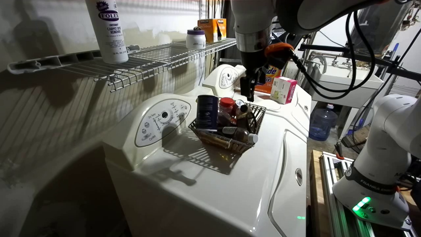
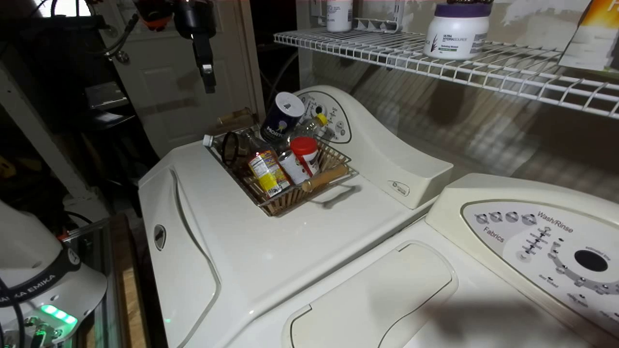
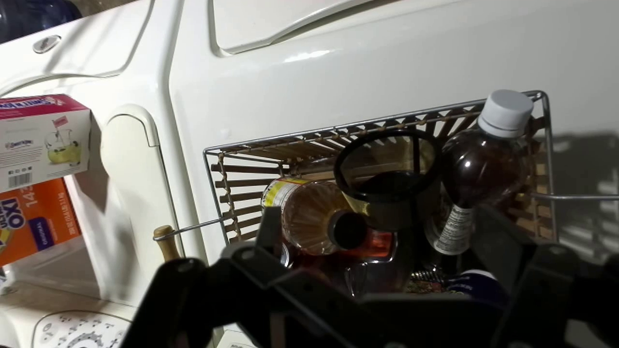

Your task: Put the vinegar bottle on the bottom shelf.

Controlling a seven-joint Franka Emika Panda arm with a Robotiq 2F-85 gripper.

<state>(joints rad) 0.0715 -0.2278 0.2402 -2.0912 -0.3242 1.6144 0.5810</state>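
Observation:
The vinegar bottle, with amber liquid, a yellow-and-white label and a dark cap, leans in a wire-and-wood basket [image 3: 314, 134]. It shows in the wrist view [image 3: 309, 217] and in an exterior view [image 2: 268, 171]; in the other exterior view mainly its cap [image 1: 243, 108] shows. The basket stands on a white appliance top. My gripper [image 3: 377, 217] is open and empty, pointing down above the basket; it also shows in both exterior views [image 1: 249, 90] [image 2: 207, 79]. The bottle lies below and towards its left finger in the wrist view. The white wire shelf [image 1: 164, 57] [image 2: 503, 75] runs along the wall.
The basket also holds a white-capped bottle [image 3: 483, 164], a dark mesh filter [image 3: 389, 179], a dark blue canister [image 1: 207, 112] and a red-lidded jar [image 2: 304, 145]. A white spray bottle [image 1: 110, 33], a purple-lidded jar [image 1: 196, 39] and an orange box [image 1: 212, 30] stand on the shelf.

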